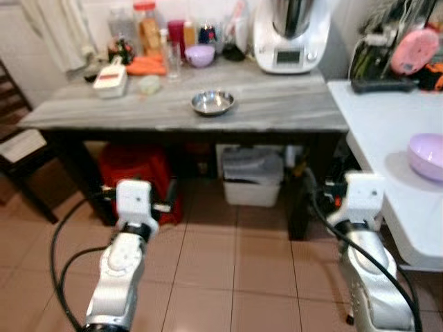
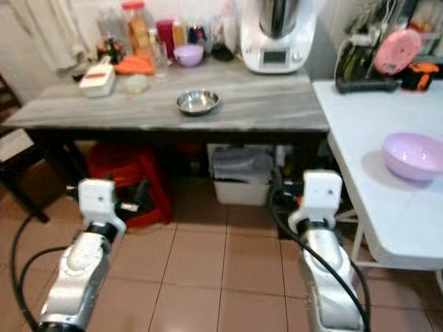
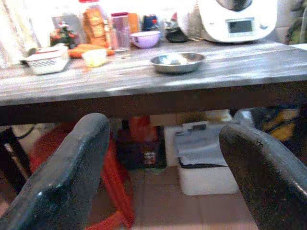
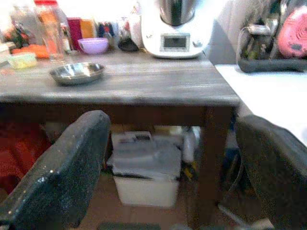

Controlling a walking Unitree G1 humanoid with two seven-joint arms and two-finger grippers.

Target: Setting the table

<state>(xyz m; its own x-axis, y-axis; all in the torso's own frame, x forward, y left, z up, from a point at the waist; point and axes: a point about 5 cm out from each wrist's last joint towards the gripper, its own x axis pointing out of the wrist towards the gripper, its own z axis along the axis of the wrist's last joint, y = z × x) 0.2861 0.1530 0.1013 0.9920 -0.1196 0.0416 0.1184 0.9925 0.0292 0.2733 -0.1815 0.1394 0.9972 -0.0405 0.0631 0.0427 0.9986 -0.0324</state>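
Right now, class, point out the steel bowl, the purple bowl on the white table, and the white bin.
steel bowl (image 1: 212, 102), left eye view, inner base.
purple bowl (image 2: 414, 155), right eye view, outer wall.
white bin (image 1: 252, 191), left eye view, front wall.

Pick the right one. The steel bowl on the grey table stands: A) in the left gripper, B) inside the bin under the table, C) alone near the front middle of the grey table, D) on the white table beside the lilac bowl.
C: the steel bowl sits by itself on the grey table, apart from the clutter along the back, and both grippers hang open just above table height.
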